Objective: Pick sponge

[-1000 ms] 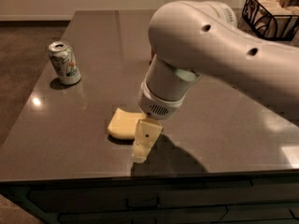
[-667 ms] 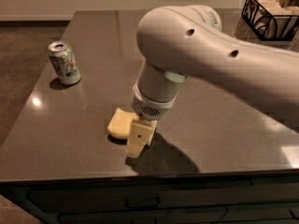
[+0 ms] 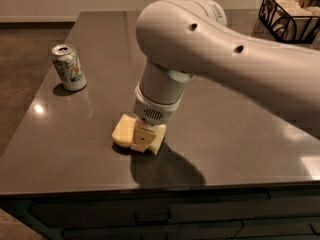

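The pale yellow sponge (image 3: 122, 130) lies flat on the dark table (image 3: 235, 134), near its front edge and left of centre. My gripper (image 3: 142, 140) points straight down from the big cream arm (image 3: 210, 49) and is right on top of the sponge's middle, low at the table surface. The wrist hides the sponge's far edge. Sponge shows on both sides of the gripper.
A green and white soda can (image 3: 69, 67) stands upright at the table's left, well away from the sponge. A black wire basket (image 3: 290, 15) with light items sits at the back right corner. The table's front edge is close below the sponge.
The arm has moved left and down. The gripper, which stood at the sponge's right front edge, now sits over the middle of the sponge. The sponge has shifted slightly left; the can has not moved.
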`<state>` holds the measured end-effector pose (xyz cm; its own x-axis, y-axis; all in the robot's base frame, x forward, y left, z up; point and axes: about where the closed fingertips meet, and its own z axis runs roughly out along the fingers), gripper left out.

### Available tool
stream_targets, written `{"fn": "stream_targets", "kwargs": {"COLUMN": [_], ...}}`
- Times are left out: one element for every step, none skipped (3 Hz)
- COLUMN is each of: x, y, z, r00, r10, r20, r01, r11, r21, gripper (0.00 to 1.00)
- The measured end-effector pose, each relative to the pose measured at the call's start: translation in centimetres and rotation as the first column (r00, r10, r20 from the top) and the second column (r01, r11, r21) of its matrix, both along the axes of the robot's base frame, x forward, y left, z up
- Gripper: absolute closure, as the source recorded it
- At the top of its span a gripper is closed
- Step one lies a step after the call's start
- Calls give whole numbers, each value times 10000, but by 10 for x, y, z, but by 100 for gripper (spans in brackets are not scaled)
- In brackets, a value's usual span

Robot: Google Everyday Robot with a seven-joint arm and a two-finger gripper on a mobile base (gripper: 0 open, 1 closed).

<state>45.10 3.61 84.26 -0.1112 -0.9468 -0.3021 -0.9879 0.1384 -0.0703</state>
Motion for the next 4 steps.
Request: {"fn": "stream_targets", "kwargs": {"x": [3,5,5,1], "y": [2,4,8,14], "z": [19,47,79,106], "r00": [9999,9988,9953,9897], "r10": [163,493,962,1411], "r20": [40,57,133,252], "r01": [-164,-493,-965,-1419], "r11": [9999,9987,9951,9894], "r21": [27,107,203,325], "gripper": [87,100,100,100]}}
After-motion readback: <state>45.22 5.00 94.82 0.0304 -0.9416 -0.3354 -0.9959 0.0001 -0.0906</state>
